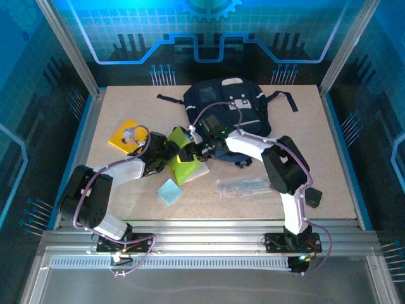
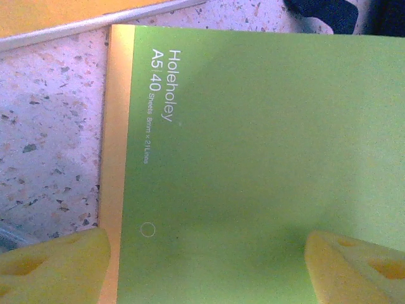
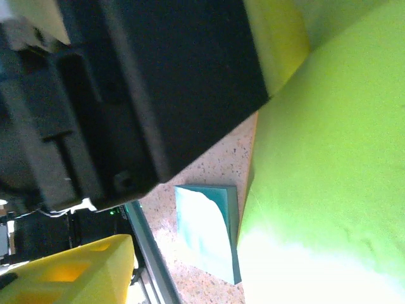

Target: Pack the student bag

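Observation:
The student bag (image 1: pixel 231 107), dark navy with grey patches, lies at the back middle of the table. In front of it a lime-green A5 notebook (image 1: pixel 183 166) lies between both arms, apparently tilted. My left gripper (image 1: pixel 166 151) hovers close over its cover (image 2: pixel 253 145), and its yellow fingers (image 2: pixel 57 266) stand wide apart and open, with the midpoint (image 2: pixel 205 266) above the green cover. My right gripper (image 1: pixel 192 154) meets the notebook (image 3: pixel 329 158) from the other side. One yellow finger (image 3: pixel 69 272) shows; the notebook hides the other. The jaws (image 3: pixel 209 272) stand open.
A yellow-orange book (image 1: pixel 126 134) lies left of the notebook, and its edge (image 2: pixel 63 12) shows at the top of the left wrist view. A teal sticky-note pad (image 1: pixel 169 191) (image 3: pixel 209 234) sits near the front. A clear packet (image 1: pixel 243 185) lies front right. Metal rails bound the table.

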